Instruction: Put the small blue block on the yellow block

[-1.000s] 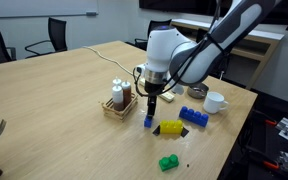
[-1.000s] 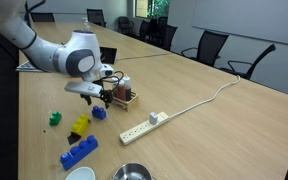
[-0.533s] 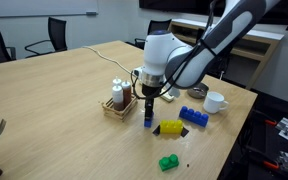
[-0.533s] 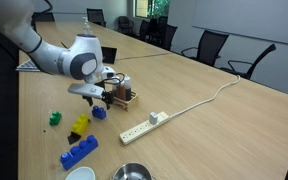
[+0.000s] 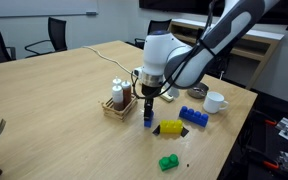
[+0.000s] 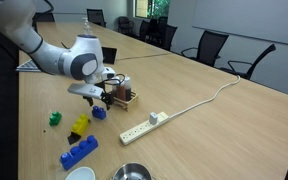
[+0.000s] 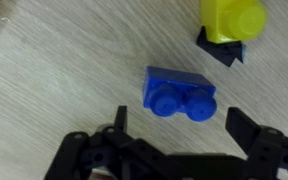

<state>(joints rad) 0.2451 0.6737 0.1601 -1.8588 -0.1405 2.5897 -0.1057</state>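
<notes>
Took the wooden caddy (image 5: pixel 119 102) as landmark, mid-table (image 5: pixel 54 100).

Found the small blue block (image 5: pixel 148 122) lying flat on the table just beside the caddy, studs up in the wrist view. Logged the yellow block (image 5: pixel 170 128) a little farther from the caddy, just past the small blue block and apart from it, with a black piece (image 7: pixel 222 50) under both ends.

Saw the gripper (image 5: pixel 149 106) hanging straight above the small blue block, close to the caddy but clear of it. Jaws spread wide, nothing held. In the wrist view, fingers (image 7: pixel 119 122) short of the block's sides.

Around:
- Noted a long dark blue brick (image 5: pixel 194 117) and a white cup (image 5: pixel 215 102) beyond the yellow block, as seen from the caddy.
- Noted a green brick (image 5: pixel 169 162) well apart from the caddy, toward the table edge.
- Noted a power strip (image 6: pixel 144 126) near the caddy on the side away from the bricks, cable trailing off across the table.
- Noted a metal bowl (image 6: pixel 132 172) well apart from the caddy at the table edge.
- Marked the caddy as the nearest thing to the gripper's flank.

Compared with 0.5 s back: no visible change in arm or bricks. Compared with 1 s back: arm a shade lower and nearer the caddy, bricks unmoved.

Counted 4 bricks: 1 small blue, 1 yellow, 1 long dark blue, 1 green. Also 1 black piece, 1 caddy, 1 cup, 1 bowl, 1 power strip.
</notes>
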